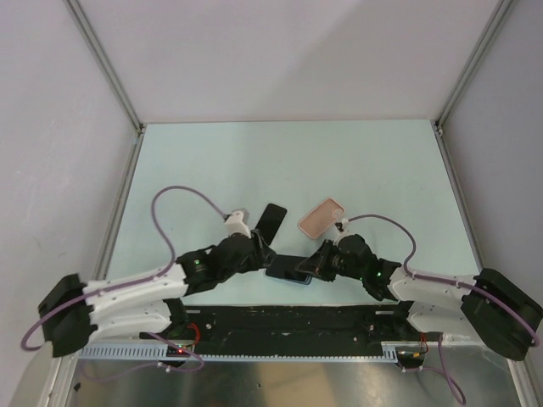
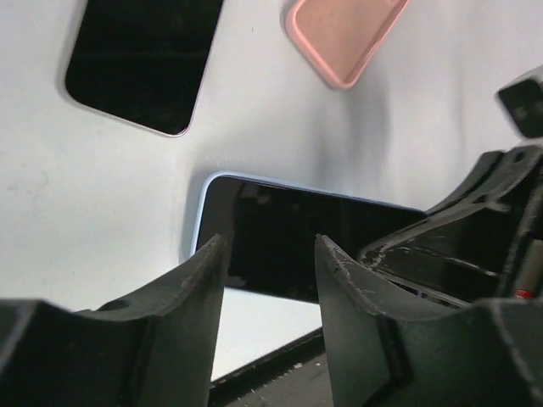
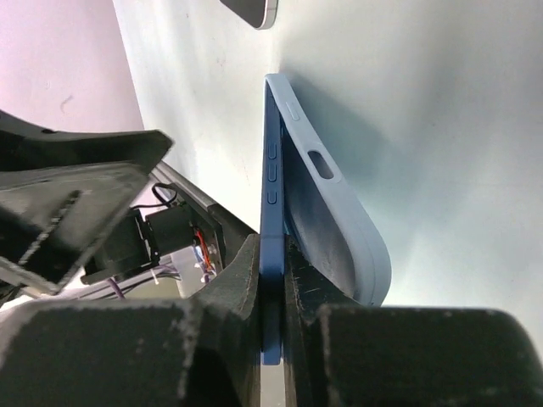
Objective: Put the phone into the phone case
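Surface: a pale mint-green table [image 1: 365, 161], flat and matte, with soft shadows under the things on it.
Room: plain white walls [image 1: 280, 51] on three sides, joined by slanting metal posts [image 1: 102, 59]; a black rail [image 1: 288, 322] runs along the near edge between the arm bases.
Phone [image 1: 288, 270]: near the middle front of the table, screen up, pale blue edge showing, between the two grippers.
Right gripper [image 3: 271, 246]: jaws pressed together on one end of the phone, pinching its screen and back.
Left gripper [image 2: 267, 246]: jaws apart, poised at the phone's other end; contact cannot be told.
Phone case [image 1: 322, 218]: pink, hollow side up, lying just behind the phone.
Black slab [image 1: 271, 222]: flat on the table, left of the case.
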Robot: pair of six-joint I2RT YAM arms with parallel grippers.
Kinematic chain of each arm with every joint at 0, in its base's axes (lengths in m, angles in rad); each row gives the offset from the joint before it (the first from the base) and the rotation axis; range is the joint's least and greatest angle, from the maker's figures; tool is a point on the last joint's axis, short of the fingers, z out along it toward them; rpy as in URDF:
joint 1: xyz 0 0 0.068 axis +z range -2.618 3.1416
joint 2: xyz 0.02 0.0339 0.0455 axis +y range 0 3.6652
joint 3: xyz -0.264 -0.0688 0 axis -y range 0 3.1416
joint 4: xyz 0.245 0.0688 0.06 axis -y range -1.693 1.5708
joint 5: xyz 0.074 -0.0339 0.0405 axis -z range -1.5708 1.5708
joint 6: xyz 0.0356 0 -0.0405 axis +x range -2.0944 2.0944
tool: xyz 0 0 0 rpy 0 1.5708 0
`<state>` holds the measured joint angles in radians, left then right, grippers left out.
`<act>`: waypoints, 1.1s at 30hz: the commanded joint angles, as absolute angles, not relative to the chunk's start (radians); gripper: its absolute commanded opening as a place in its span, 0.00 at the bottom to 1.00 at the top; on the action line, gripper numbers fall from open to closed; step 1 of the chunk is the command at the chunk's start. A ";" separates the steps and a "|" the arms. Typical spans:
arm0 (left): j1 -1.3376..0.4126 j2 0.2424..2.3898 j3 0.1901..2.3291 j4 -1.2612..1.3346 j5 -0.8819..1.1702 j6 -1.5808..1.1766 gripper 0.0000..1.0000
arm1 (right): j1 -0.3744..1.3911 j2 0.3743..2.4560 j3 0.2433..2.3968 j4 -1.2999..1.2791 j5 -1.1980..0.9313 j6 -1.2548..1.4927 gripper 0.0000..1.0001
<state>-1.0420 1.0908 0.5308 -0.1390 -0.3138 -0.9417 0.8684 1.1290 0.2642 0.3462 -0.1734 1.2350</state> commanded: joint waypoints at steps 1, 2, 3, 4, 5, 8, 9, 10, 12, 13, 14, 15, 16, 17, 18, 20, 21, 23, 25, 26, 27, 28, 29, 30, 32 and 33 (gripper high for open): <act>-1.040 0.907 0.448 -0.208 -0.418 -1.137 0.50 | 0.887 1.065 0.285 0.373 -0.090 1.236 0.00; -1.041 0.882 0.433 -0.212 -0.418 -1.152 0.49 | 0.888 1.056 0.285 0.373 -0.083 1.235 0.00; -1.042 0.868 0.421 -0.214 -0.409 -1.160 0.47 | 0.889 1.043 0.285 0.372 -0.071 1.234 0.00; -1.048 0.859 0.414 -0.215 -0.402 -1.157 0.46 | 0.888 1.035 0.285 0.371 -0.062 1.234 0.00; -1.056 0.856 0.416 -0.215 -0.393 -1.153 0.45 | 0.888 1.029 0.285 0.373 -0.052 1.233 0.00; -1.110 0.869 0.414 -0.226 -0.405 -1.185 0.44 | 0.885 1.031 0.277 0.414 -0.041 1.244 0.00; -1.126 0.871 0.404 -0.227 -0.420 -1.211 0.45 | 0.884 1.035 0.271 0.434 -0.041 1.250 0.00; -1.140 0.869 0.395 -0.226 -0.433 -1.255 0.45 | 0.884 1.040 0.265 0.464 -0.044 1.260 0.00; -1.165 0.852 0.361 -0.226 -0.479 -1.336 0.47 | 0.886 1.045 0.246 0.516 -0.042 1.283 0.00; -1.175 0.840 0.342 -0.226 -0.500 -1.372 0.47 | 0.886 1.045 0.232 0.539 -0.041 1.295 0.00; -1.187 0.820 0.327 -0.225 -0.524 -1.409 0.47 | 0.886 1.043 0.218 0.573 -0.035 1.312 0.00; -1.194 0.804 0.311 -0.225 -0.543 -1.433 0.47 | 0.887 1.039 0.200 0.601 -0.031 1.329 0.00; -1.201 0.786 0.301 -0.225 -0.559 -1.455 0.47 | 0.886 1.033 0.188 0.630 -0.026 1.341 0.00; -1.205 0.773 0.292 -0.225 -0.570 -1.467 0.47 | 0.885 1.030 0.180 0.647 -0.022 1.350 0.00; -1.209 0.765 0.287 -0.222 -0.583 -1.472 0.47 | 0.887 1.029 0.176 0.660 -0.020 1.357 0.00; -1.216 0.757 0.284 -0.211 -0.601 -1.467 0.47 | 0.887 1.036 0.173 0.687 -0.022 1.371 0.00; -1.218 0.755 0.282 -0.194 -0.603 -1.453 0.47 | 0.887 1.043 0.172 0.702 -0.024 1.381 0.00; -1.218 0.766 0.282 -0.143 -0.596 -1.407 0.47 | 0.890 1.066 0.169 0.742 -0.028 1.404 0.00; -1.219 0.788 0.279 -0.086 -0.578 -1.367 0.46 | 0.894 1.096 0.167 0.793 -0.032 1.431 0.00; -1.219 0.799 0.275 -0.060 -0.564 -1.356 0.46 | 0.896 1.116 0.165 0.825 -0.031 1.444 0.00; -1.220 0.814 0.268 -0.032 -0.547 -1.348 0.45 | 0.900 1.131 0.163 0.867 -0.028 1.460 0.00; -1.221 0.826 0.261 -0.002 -0.537 -1.344 0.45 | 0.904 1.152 0.163 0.896 -0.024 1.472 0.00; -1.222 0.835 0.251 0.032 -0.528 -1.340 0.45 | 0.911 1.167 0.163 0.926 -0.016 1.485 0.00; -1.224 0.839 0.238 0.058 -0.524 -1.336 0.45 | 0.916 1.186 0.164 0.946 -0.010 1.498 0.00; -1.227 0.828 0.218 0.104 -0.525 -1.324 0.46 | 0.929 1.219 0.166 0.989 -0.003 1.516 0.00; -1.228 0.818 0.211 0.119 -0.528 -1.313 0.46 | 0.936 1.241 0.167 1.016 0.017 1.523 0.00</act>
